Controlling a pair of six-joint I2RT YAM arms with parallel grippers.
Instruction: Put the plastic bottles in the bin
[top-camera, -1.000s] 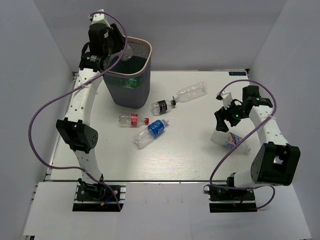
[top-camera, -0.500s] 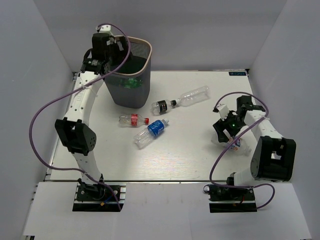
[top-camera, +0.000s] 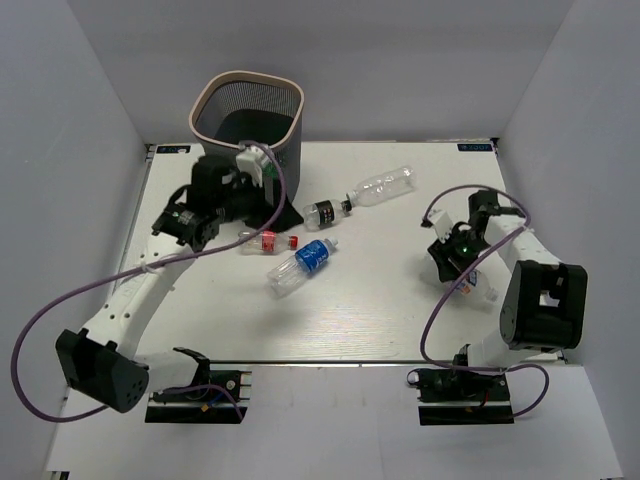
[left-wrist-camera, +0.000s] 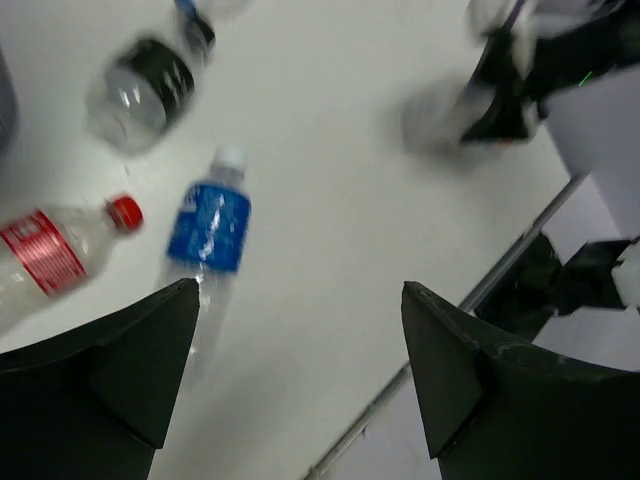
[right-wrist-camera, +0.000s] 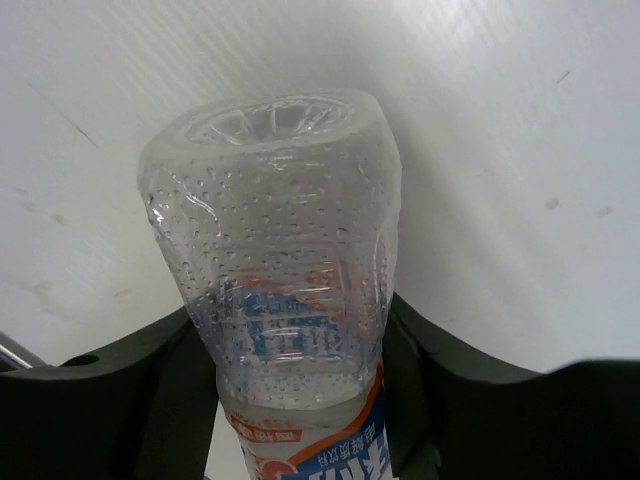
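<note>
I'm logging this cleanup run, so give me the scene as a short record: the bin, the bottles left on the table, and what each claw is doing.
bin: upright, far left of the table
bottles on table: five, all lying down
middle group: red-label bottle, blue-label bottle, black-label bottle, clear bottle
right-side bottle: between the right claw's fingers
left claw: open, empty, near the middle group
right claw: straddles that bottle; grip not certain

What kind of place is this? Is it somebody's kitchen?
Not a kitchen. Probably a robot test booth in a lab: a left arm and right arm bolted at a white table, plain grey walls, plastic bottles scattered near a wire bin.
</note>
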